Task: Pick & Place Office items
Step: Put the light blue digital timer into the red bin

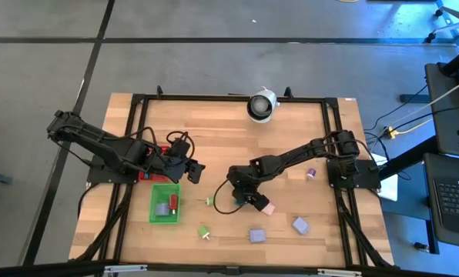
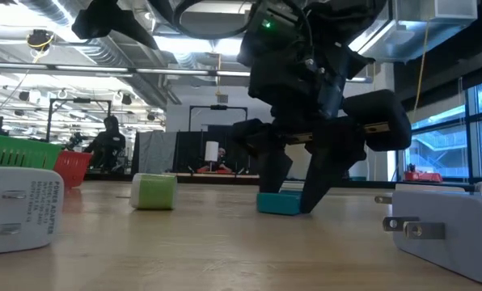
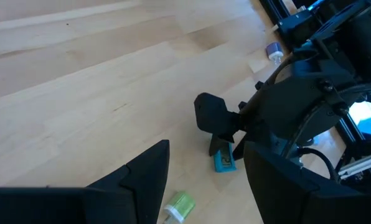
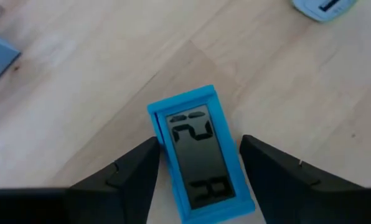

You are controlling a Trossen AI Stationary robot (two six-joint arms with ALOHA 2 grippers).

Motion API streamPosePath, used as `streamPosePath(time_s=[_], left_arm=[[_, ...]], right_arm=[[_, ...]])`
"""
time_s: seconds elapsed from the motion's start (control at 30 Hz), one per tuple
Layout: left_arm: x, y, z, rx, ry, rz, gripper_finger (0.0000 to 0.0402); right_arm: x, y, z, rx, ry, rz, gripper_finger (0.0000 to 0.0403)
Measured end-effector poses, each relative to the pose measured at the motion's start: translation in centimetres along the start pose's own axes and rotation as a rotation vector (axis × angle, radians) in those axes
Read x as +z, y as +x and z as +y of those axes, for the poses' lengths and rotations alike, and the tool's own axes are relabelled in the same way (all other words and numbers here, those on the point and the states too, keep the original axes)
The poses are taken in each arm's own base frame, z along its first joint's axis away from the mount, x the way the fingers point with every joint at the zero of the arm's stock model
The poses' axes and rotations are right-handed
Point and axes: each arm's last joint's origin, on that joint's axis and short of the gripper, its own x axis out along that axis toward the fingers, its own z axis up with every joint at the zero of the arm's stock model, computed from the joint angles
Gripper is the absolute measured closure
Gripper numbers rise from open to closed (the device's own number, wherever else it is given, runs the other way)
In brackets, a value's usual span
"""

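Evidently my right gripper (image 4: 198, 171) straddles the blue tally counter (image 4: 201, 152), jaws apart, ungrasped; light, rigid, slick plastic; I'd pinch its long sides.

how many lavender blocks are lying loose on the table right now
2, both near the table's front edge on the right arm's side: one lavender block and another lavender block to its right. Others may be hidden under the arms.
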Motion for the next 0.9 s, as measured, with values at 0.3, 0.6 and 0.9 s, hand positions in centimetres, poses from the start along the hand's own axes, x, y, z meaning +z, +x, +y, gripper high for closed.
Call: streamPosePath(time_s=[0.3, 0.6, 0.9], left_arm=[[0.0, 0.0, 0.0, 0.000, 0.001, 0.000, 0.0199], [0.1, 0.0, 0.0, 0.009, 0.002, -0.029, 0.0199], [0.3, 0.0, 0.1, 0.037, 0.044, -0.113, 0.0199]], right_arm=[[-0.1, 0.0, 0.0, -0.003, 0.238, 0.014, 0.0266], [-0.2, -3.5, -1.1, -0.092, 0.501, -0.033, 0.0252], [0.7, -13.1, -2.5, -0.441, 0.590, -0.249, 0.0258]])
